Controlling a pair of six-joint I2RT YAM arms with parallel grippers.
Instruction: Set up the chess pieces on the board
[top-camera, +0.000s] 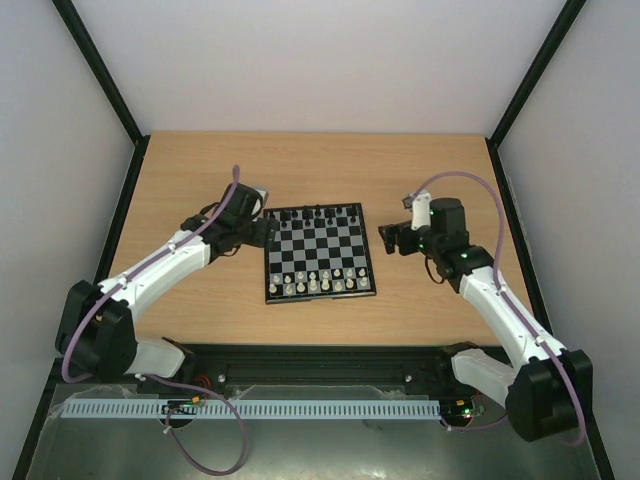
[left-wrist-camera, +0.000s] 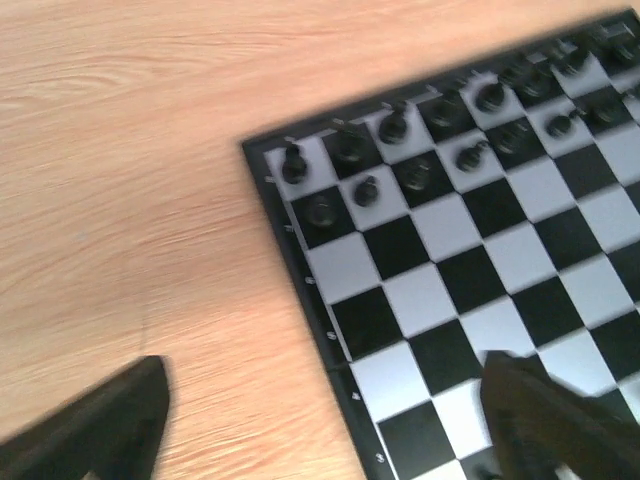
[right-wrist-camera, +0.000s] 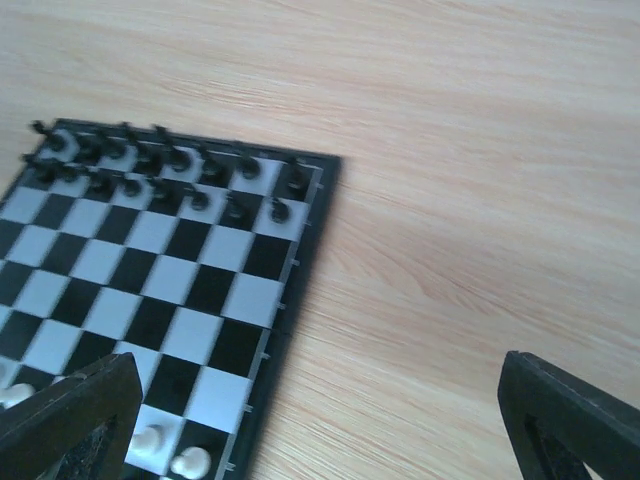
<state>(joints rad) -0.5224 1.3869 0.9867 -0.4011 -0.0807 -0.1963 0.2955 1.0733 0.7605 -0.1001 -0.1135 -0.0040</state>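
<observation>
The board (top-camera: 320, 251) lies mid-table. Black pieces (top-camera: 318, 216) fill its two far rows and cream-white pieces (top-camera: 320, 282) its two near rows. My left gripper (top-camera: 262, 230) hangs open and empty over the board's left edge near the far corner; in the left wrist view its fingers (left-wrist-camera: 90, 425) straddle the board's edge (left-wrist-camera: 320, 310), with the black pieces (left-wrist-camera: 400, 150) ahead. My right gripper (top-camera: 388, 238) is open and empty over bare wood just right of the board; the right wrist view shows the board (right-wrist-camera: 150, 290), black pieces (right-wrist-camera: 160, 175) and a few white pieces (right-wrist-camera: 170, 455).
The wooden table (top-camera: 200, 180) is walled by pale panels with black frame posts at left (top-camera: 100, 70) and right (top-camera: 535, 70). A black rail (top-camera: 320, 365) runs along the near edge between the arm bases.
</observation>
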